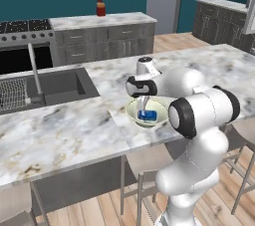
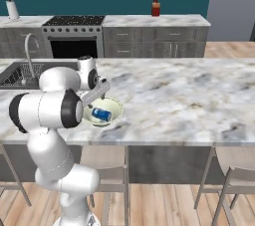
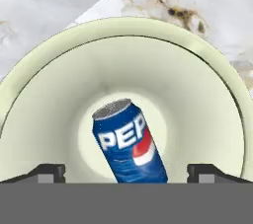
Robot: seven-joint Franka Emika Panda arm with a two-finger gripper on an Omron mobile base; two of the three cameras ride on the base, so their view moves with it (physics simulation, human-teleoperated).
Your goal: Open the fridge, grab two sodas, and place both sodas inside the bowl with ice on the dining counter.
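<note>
Counter: marbled dining counter, bowl mid-frame.
Can: blue soda lying tilted in bowl, centred between tips.
Gripper: spread wide, holding nothing.

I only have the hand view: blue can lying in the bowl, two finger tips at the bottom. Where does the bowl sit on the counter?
Observer: The bowl sits near the counter's front edge, right of the sink.
Operator: Is the tool touching the can?
Observer: No. The tool is open, and in the right base view it hangs above the can, clear of it.
Operator: Second can anywhere?
Observer: I see just this one can in the bowl and no other on the counter.
Operator: Anything else near the bowl?
Observer: A stool stands below the counter edge, under the bowl.
</note>
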